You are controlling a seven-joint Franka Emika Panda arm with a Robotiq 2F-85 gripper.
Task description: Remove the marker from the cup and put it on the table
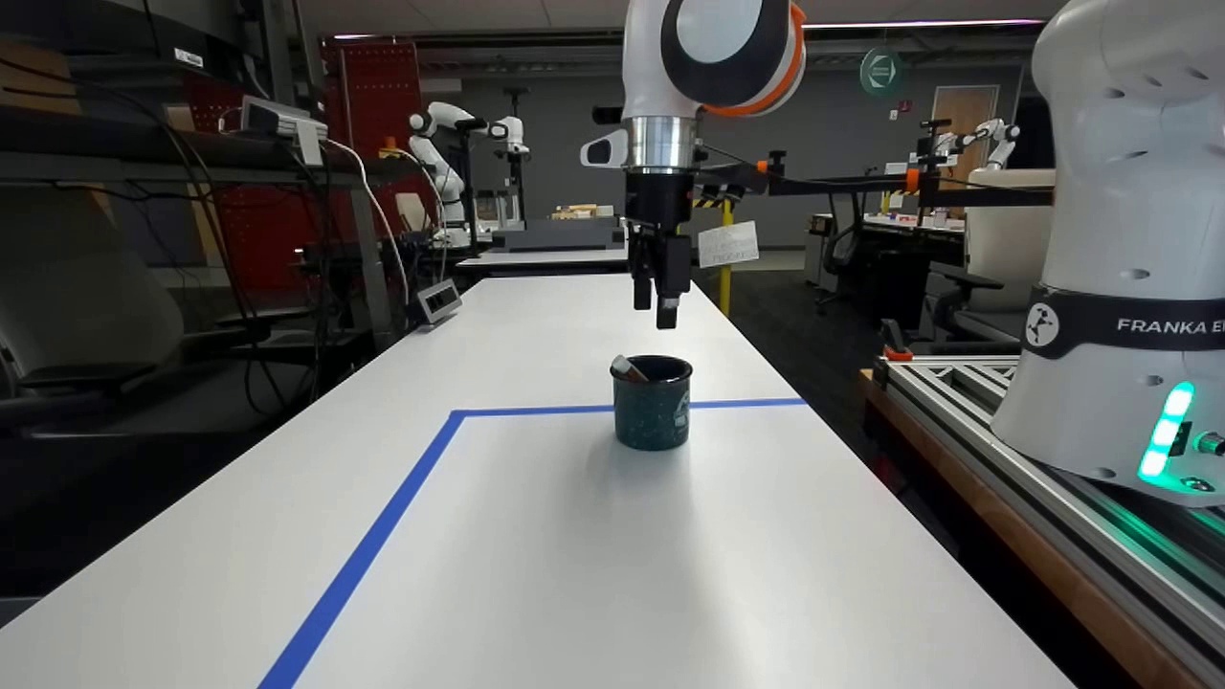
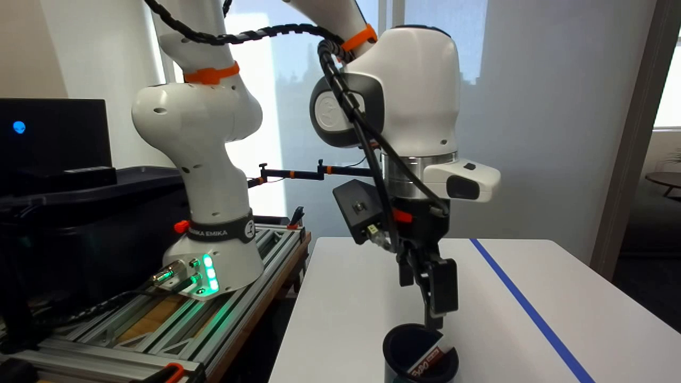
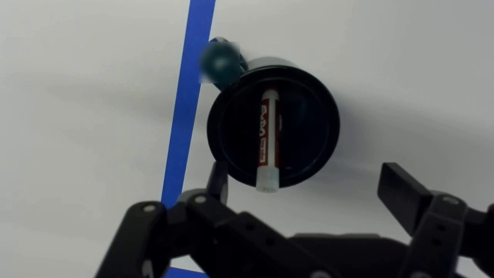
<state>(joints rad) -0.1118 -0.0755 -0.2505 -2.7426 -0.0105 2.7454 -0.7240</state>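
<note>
"Wrist view, pls. Where's the marker (image 3: 269, 131) rn?"

"In the cup (image 3: 332, 127), leaning. Red label w/ white lettering, whitish end sticking out past the rim; other end's down in the dark interior."

"And the tool (image 3: 308, 189)?"

"Wide. Fingers (image 3: 401, 197) spread well apart, marker's whitish end showing btwn them, nearer one than the other."

"Touching the cup or apart?"

"Apart. In an exterior view there's a visible gap btwn fingertips (image 1: 666, 318) and rim; the tool hangs higher, pointing down."

"Cup itself?"

"Upright on the tabletop (image 1: 574, 574), just beside the blue tape (image 3: 184, 116). Dark green, pale print on the side, can't read it. A teal part (image 3: 222, 63) juts from its side over the tape edge, but it's blurred, so can't say more."

"Ext. views agree on the marker?"

"Yep, in both exterior views its whitish end pokes up out of the cup."

"And the arm's base (image 1: 1101, 411)?"

"On a metal frame (image 1: 1072, 507) next to the tabletop, light strip (image 1: 1166, 431) lit green."

"Bg, quick?"

"In an exterior view: white robot arm (image 1: 440, 172) farther back, plus a paper sheet (image 1: 727, 245) w/ writing too small to read."
</note>
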